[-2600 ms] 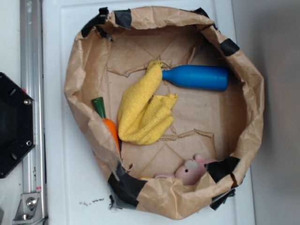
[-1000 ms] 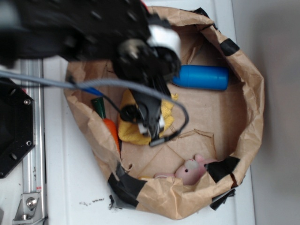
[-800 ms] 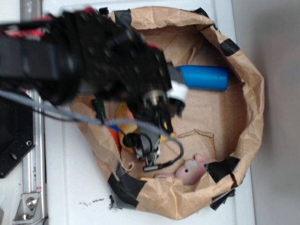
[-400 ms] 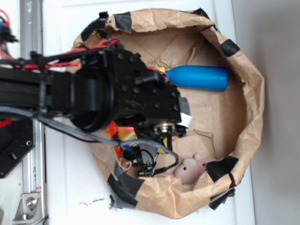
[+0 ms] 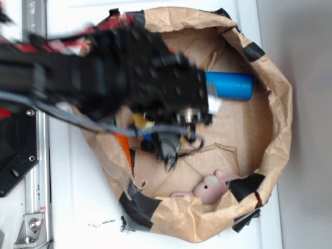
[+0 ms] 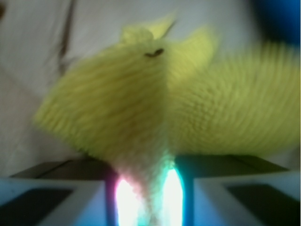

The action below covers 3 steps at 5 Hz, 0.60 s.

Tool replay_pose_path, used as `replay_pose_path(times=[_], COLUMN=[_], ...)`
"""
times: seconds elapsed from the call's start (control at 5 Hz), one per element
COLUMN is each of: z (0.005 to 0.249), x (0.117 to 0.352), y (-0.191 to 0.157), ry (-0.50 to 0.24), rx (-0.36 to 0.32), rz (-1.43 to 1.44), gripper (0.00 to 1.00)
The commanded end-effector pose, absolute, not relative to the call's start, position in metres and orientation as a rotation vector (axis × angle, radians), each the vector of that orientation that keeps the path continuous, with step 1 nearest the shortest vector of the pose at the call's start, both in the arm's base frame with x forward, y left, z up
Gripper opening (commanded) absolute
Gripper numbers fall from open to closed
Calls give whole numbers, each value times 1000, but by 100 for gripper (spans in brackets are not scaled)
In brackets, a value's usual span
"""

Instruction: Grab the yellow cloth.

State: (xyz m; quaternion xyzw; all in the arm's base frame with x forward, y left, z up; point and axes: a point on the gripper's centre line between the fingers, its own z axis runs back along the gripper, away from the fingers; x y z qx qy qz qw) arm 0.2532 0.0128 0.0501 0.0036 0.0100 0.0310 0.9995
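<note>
The wrist view is filled by the yellow cloth (image 6: 155, 103), blurred and bunched, narrowing to a pinch between the two fingers of my gripper (image 6: 149, 181), which is shut on it. In the exterior view the blurred black arm (image 5: 129, 83) reaches in from the left over the paper bag and covers nearly all of the cloth. Only a small yellow patch of cloth (image 5: 140, 120) shows under the arm. The fingers themselves are blurred in that view.
The brown paper bag (image 5: 277, 109) with black tape on its rim surrounds everything. Inside lie a blue bottle (image 5: 231, 85) at the top right, an orange carrot toy (image 5: 123, 144) against the left wall, and a pink plush toy (image 5: 211, 188) at the bottom. A metal rail (image 5: 33, 207) runs down the left.
The arm swept in from the left and came down over the cloth, which lay spread and free before. Since 0.4 s ago it has shifted up and right, with motion blur.
</note>
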Motion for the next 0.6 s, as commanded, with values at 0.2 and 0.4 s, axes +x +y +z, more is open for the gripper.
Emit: replay_pose_path(times=[0.2,0.4], z=[158,143], x=[236,234], y=[5,-2], ry=[-214,-173], rx=[145,190], rz=[-158,-153], gripper=[0,0])
